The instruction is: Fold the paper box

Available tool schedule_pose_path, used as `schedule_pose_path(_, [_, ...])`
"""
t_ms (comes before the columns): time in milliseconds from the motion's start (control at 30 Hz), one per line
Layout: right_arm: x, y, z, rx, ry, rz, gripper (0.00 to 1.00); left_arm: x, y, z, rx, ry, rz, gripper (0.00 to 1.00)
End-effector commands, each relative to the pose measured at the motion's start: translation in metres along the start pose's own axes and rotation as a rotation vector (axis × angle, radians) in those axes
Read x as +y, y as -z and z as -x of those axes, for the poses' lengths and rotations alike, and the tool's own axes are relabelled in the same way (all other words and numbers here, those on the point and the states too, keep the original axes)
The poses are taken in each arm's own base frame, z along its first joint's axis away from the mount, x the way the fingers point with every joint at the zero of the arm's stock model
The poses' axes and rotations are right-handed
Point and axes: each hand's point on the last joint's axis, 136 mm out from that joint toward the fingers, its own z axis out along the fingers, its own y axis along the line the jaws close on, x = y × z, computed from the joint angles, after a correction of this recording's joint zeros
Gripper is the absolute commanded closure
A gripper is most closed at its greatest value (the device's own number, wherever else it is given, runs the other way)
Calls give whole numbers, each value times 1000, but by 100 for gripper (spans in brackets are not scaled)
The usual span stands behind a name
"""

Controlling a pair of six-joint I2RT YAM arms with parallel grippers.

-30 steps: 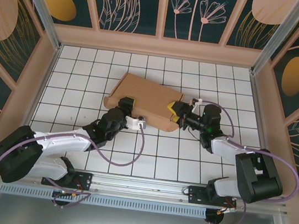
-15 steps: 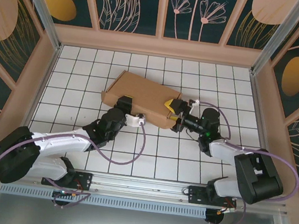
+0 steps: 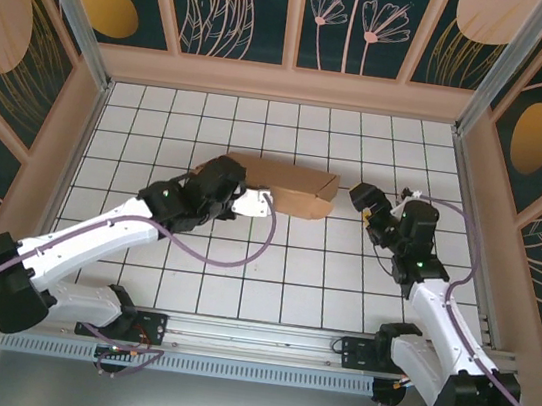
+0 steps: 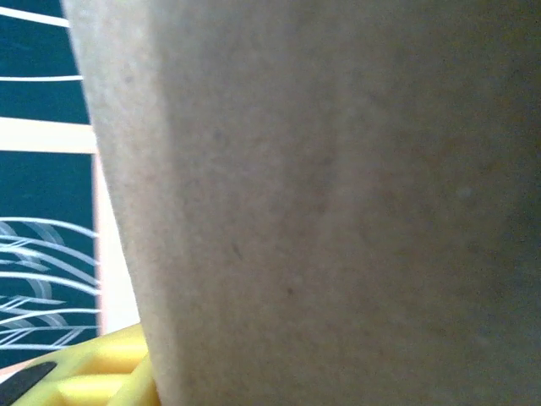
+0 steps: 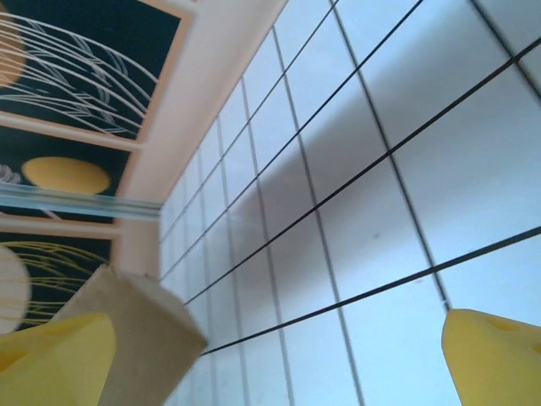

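The paper box, plain brown cardboard, is held up off the tiled floor and looks like a narrow band from above. My left gripper is at its left end, about half open. In the left wrist view the cardboard presses close to the camera and hides the jaws, except one yellow finger at the bottom left. My right gripper stands open a short way off the box's right end, touching nothing. In the right wrist view its yellow fingertips are far apart, with a box corner beside the left one.
White tiles with dark grid lines cover the floor. Patterned walls with a pale rim enclose it on three sides. Purple cables trail from both arms over the near tiles.
My right gripper has opened, let go of the box's right end and drawn back to the right. My left arm has raised and tipped the box, which now looks narrower from above.
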Motion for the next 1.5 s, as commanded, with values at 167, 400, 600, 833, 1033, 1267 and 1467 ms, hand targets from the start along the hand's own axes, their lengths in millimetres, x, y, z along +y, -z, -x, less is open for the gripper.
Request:
schedule_pose_path(167, [-9, -24, -27, 202, 184, -14, 20, -74, 17, -18, 199, 58, -452, 47])
schedule_pose_path(400, [-23, -55, -81, 391, 140, 2, 30, -83, -2, -6, 220, 19, -525, 43])
schedule_pose_path(600, [-25, -70, -102, 444, 146, -3, 29, -82, -24, 7, 198, 9, -546, 46])
schedule_pose_path(833, [-26, -59, -55, 279, 203, -117, 21, -71, -49, 5, 150, 79, -539, 45])
schedule_pose_path(1033, [17, -26, 2, 107, 303, -107, 33, -75, -65, -1, 149, 101, -550, 41])
schedule_pose_path(1267, [98, 0, 3, 144, 311, 136, 76, -75, -86, -1, 157, 138, -581, 36])
schedule_pose_path(1467, [125, -7, -40, 228, 283, 205, 86, -77, -91, 1, 151, 155, -584, 36])
